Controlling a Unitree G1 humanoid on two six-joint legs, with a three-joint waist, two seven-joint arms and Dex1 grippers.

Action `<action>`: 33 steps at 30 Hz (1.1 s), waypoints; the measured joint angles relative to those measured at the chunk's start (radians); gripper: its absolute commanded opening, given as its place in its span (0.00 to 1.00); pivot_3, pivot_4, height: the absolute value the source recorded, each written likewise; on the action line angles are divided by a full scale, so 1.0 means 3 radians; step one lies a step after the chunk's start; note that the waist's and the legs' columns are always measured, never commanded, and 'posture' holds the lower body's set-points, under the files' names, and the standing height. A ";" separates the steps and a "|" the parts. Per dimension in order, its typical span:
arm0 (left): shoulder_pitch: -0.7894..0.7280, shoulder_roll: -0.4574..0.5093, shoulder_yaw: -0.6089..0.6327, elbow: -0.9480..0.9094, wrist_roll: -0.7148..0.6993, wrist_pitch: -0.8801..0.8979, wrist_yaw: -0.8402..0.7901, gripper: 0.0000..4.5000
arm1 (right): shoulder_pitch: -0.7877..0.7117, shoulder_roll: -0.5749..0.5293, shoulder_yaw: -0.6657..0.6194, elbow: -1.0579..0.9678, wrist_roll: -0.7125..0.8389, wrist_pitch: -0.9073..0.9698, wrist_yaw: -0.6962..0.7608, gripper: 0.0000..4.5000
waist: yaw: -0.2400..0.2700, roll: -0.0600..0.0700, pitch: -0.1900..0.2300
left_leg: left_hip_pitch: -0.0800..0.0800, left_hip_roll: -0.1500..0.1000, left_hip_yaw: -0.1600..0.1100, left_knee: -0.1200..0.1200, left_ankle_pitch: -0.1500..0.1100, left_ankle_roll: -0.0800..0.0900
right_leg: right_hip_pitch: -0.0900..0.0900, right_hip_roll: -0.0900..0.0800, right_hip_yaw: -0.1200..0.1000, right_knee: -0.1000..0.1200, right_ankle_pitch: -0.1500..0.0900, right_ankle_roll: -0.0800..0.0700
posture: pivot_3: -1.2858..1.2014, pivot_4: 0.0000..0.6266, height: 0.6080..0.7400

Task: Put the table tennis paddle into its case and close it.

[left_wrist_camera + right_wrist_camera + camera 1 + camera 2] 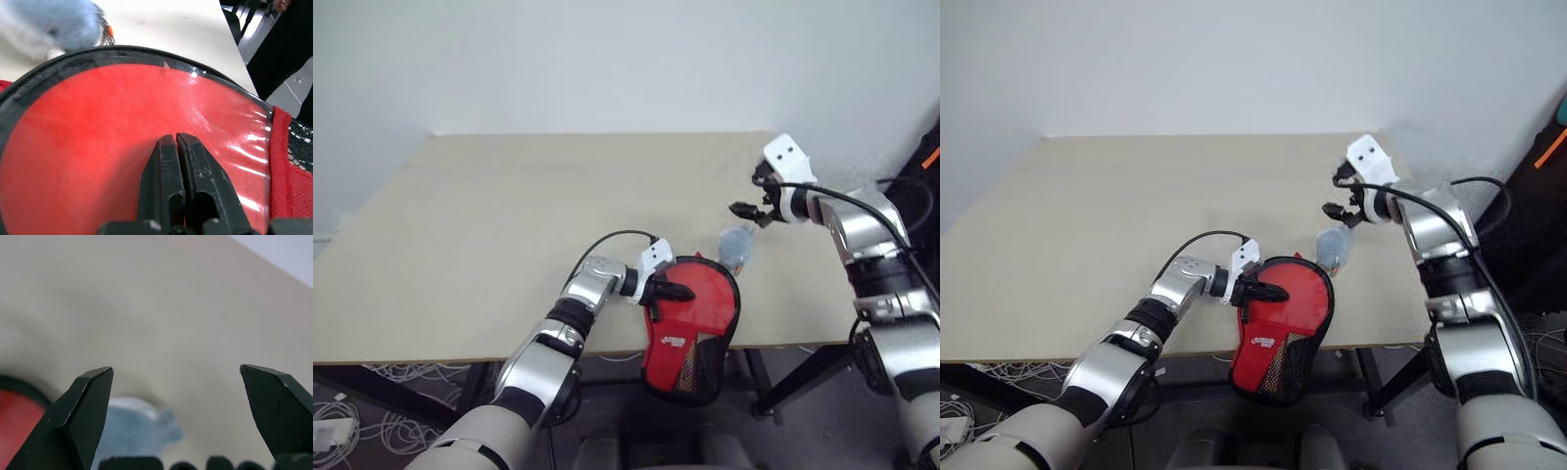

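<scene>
A pale blue-grey thing [737, 245] lay on the table [509, 225] just beyond the case [690, 333], too blurred to identify; in the left wrist view its smear ran off the frame's edge. Whether the paddle [122, 142] had its handle inside the case could not be told, as the handle was hidden. The left gripper [683, 291] covered part of the red face. The case's lower end overhung the table's near edge.

Case [690, 333] overhangs table [509, 225] front edge; paddle [122, 127] inside.
</scene>
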 measured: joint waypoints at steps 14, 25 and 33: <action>0.0100 0.0042 0.0029 -0.0132 -0.0002 0.0041 0.0007 0.00 | -0.0565 0.0778 -0.0123 0.2202 -0.0244 -0.1237 -0.0558 1.00 | -0.0028 0.0003 -0.0001 | 0.0003 0.0000 -0.0001 -0.0002 0.0001 0.0000 | 0.0000 0.0001 0.0001 0.0004 0.0000 0.0000 | 0.52 0.00 1.00; 0.0133 0.0054 0.0031 -0.0236 -0.0007 0.0130 0.0035 0.00 | -0.0636 0.0934 -0.0174 0.2386 -0.0399 -0.1453 -0.0730 1.00 | -0.0028 0.0003 -0.0001 | 0.0005 0.0000 -0.0002 -0.0003 0.0001 0.0000 | 0.0003 0.0001 0.0001 0.0004 0.0000 0.0000 | 0.52 0.00 1.00; 0.0133 0.0044 0.0032 -0.0226 -0.0007 0.0126 0.0038 0.00 | -0.0420 0.0672 -0.0139 0.2384 -0.0548 -0.1512 -0.0607 1.00 | -0.0028 0.0004 -0.0001 | 0.0010 0.0000 -0.0001 -0.0004 0.0001 0.0000 | 0.0007 0.0001 0.0002 0.0003 0.0000 0.0000 | 0.52 0.00 1.00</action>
